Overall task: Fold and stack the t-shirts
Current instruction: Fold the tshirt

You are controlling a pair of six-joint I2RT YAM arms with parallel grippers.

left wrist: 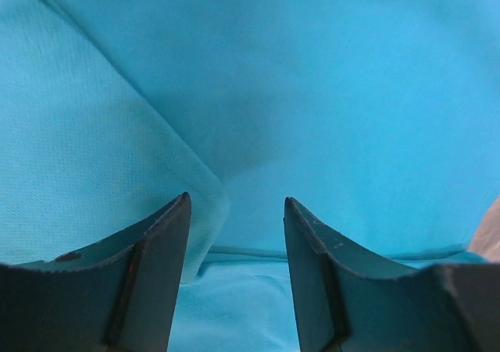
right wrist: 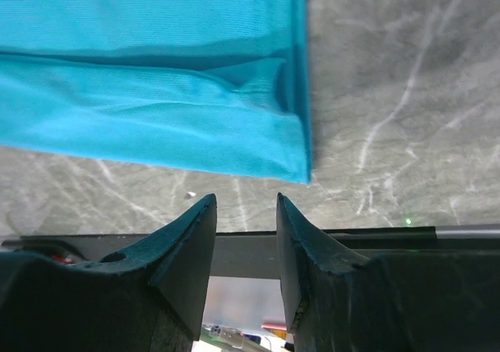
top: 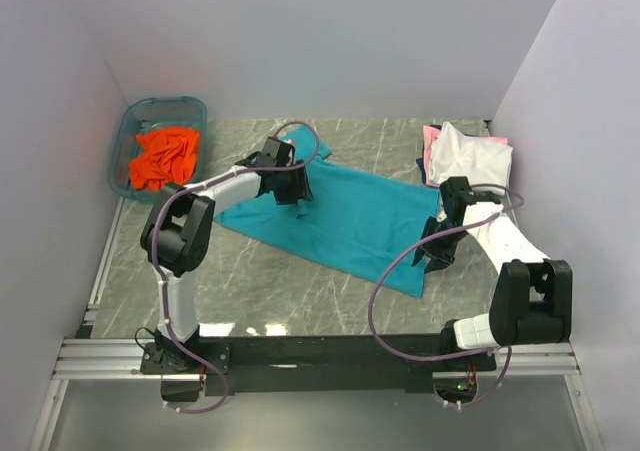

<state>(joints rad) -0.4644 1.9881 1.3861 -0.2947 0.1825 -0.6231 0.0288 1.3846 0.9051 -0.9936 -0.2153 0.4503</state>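
A teal t-shirt (top: 350,221) lies spread across the middle of the table, partly folded. My left gripper (top: 295,196) hovers over its far left part. In the left wrist view it (left wrist: 237,201) stands open, with a folded edge of the teal t-shirt (left wrist: 195,204) by the left finger. My right gripper (top: 435,251) is at the shirt's near right corner. It (right wrist: 246,198) is open and empty, just short of the teal t-shirt's folded corner (right wrist: 156,126). An orange t-shirt (top: 165,156) lies crumpled in the tub. A white t-shirt (top: 468,156) tops a pile with a pink t-shirt (top: 432,136) beneath.
The translucent blue tub (top: 128,141) stands in the back left corner. The pile of shirts sits at the back right, close to the right wall, with a dark blue edge (top: 421,166) showing. Grey marbled tabletop (top: 280,291) shows in front of the teal shirt.
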